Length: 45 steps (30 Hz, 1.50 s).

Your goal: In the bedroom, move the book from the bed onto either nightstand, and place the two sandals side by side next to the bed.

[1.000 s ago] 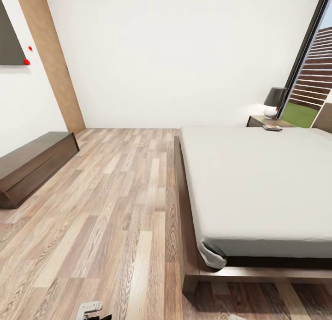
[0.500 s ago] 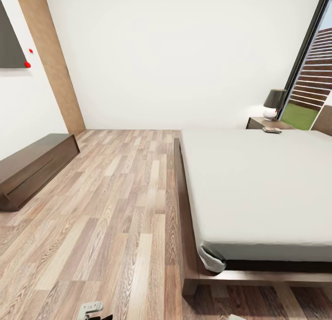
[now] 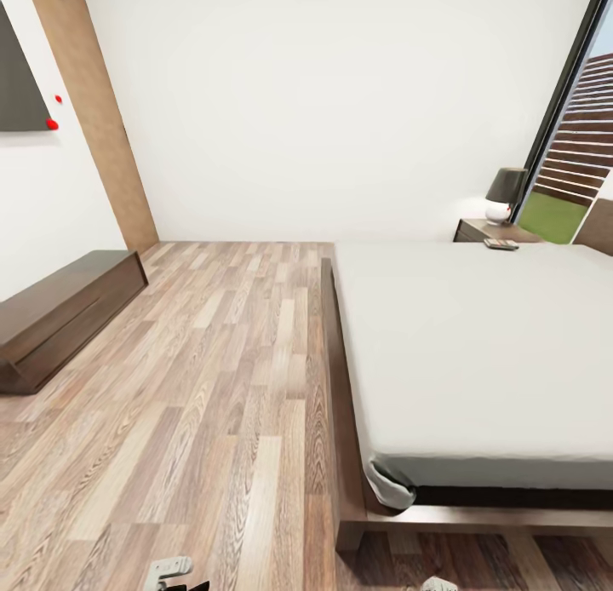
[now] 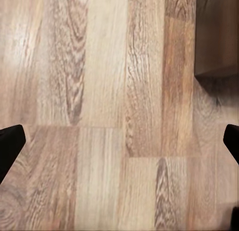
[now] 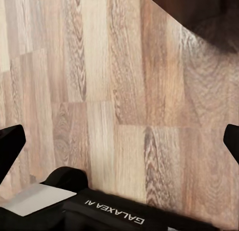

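head view: the bed point(image 3: 477, 352) stands on the right side, its long axis running left to right. at its far right corner a small dark thing, probably the book point(image 3: 501, 244), lies flat at the mattress edge, touching or just in front of the nightstand point(image 3: 481, 230), which carries a lamp point(image 3: 505, 192); whether it rests on the mattress or already on the surface cannot be told. it sits far ahead and to the right, so the right arm is judged the nearer one, and the robot must drive up the open floor point(image 3: 213, 361) beside the bed frame first. the long low tv cabinet point(image 3: 60, 314) stands well apart on the left, out of the way. no sandals are seen.

left wrist view: the left hand point(image 4: 119, 141) hangs wide over bare planks, holding nothing; a dark corner of the bed frame lies near.

right wrist view: the right hand point(image 5: 119, 138) is likewise spread wide and empty above the floor.
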Available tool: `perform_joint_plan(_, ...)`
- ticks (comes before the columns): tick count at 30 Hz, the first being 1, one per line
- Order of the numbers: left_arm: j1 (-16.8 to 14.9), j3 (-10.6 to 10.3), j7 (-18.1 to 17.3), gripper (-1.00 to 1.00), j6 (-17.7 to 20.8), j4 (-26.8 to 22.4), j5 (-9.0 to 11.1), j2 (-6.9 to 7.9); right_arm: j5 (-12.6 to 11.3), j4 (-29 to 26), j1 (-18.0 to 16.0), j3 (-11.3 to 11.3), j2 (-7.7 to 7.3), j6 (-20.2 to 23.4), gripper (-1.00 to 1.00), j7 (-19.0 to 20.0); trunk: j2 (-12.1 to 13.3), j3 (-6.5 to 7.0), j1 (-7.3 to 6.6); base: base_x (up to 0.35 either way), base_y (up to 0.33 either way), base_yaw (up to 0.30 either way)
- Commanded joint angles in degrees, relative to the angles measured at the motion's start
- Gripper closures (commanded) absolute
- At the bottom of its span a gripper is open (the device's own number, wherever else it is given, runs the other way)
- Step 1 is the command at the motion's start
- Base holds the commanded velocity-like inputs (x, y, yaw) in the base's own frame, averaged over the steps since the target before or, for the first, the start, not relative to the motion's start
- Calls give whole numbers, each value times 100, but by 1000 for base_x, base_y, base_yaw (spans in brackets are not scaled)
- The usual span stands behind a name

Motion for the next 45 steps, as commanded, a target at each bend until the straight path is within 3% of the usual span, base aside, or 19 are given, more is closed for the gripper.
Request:
perform_joint_plan(1,-4,42,-10,-100,-30,6,-61,1,-52,29,-11,20,-33,-32,-100,182,39,14,-23,0,0,0)
perform_joint_plan(5,-4,48,-11,-100,-30,6,-58,-43,-49,29,-10,20,-74,-40,-100,397,200,85,-111,0,0,0)
perform_joint_plan(14,-4,51,-11,-100,-30,6,-58,-69,-48,29,-13,20,-86,-43,-100,450,560,247,-309,0,0,0)
perform_joint_plan(39,-4,51,-7,-100,-30,6,-57,-71,-67,29,-10,20,-68,-40,-100,408,560,247,-309,0,0,2)
perform_joint_plan(45,-4,51,-10,-100,-30,6,-57,-76,-66,29,-10,20,-67,-43,-100,408,560,247,-309,0,0,213)
